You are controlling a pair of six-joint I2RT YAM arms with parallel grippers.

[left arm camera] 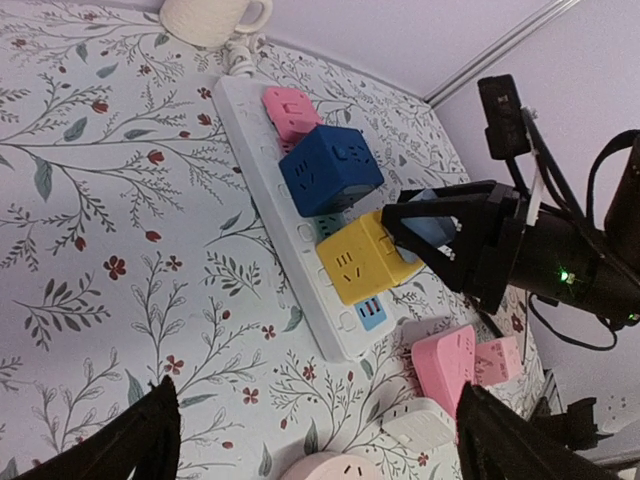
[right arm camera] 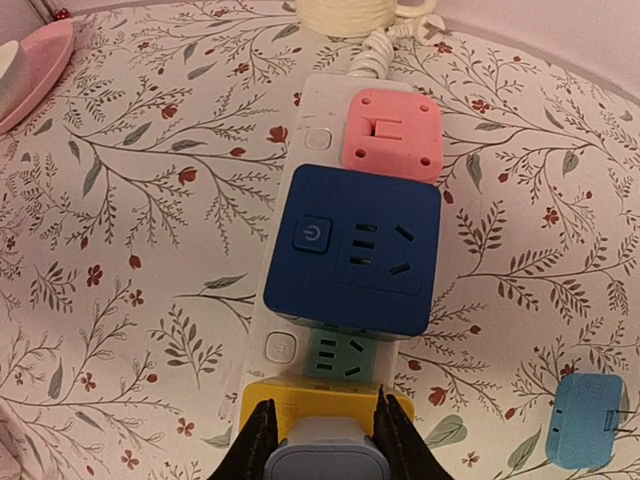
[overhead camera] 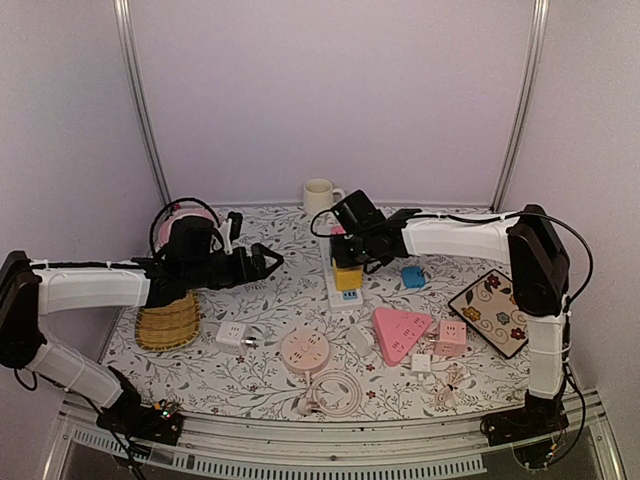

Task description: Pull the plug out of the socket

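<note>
Floral surface [overhead camera: 280, 300] from above: your power strip [overhead camera: 340, 298] lies lengthwise from the mug [overhead camera: 318, 195] toward the arm bases. Left wrist view: your left end effector [left arm camera: 315, 400] hangs spread wide, apart from the strip. Right wrist view: your right end effector [right arm camera: 325, 440] pinches the blue-grey plug [right arm camera: 325, 465] against the yellow cube [right arm camera: 250, 400] at the strip's near end.

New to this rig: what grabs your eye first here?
The white power strip at table centre carries a pink cube adapter, a dark blue cube and a yellow cube. The right gripper is clamped on a blue-grey plug against the yellow cube; the left gripper hangs open left of the strip.
</note>
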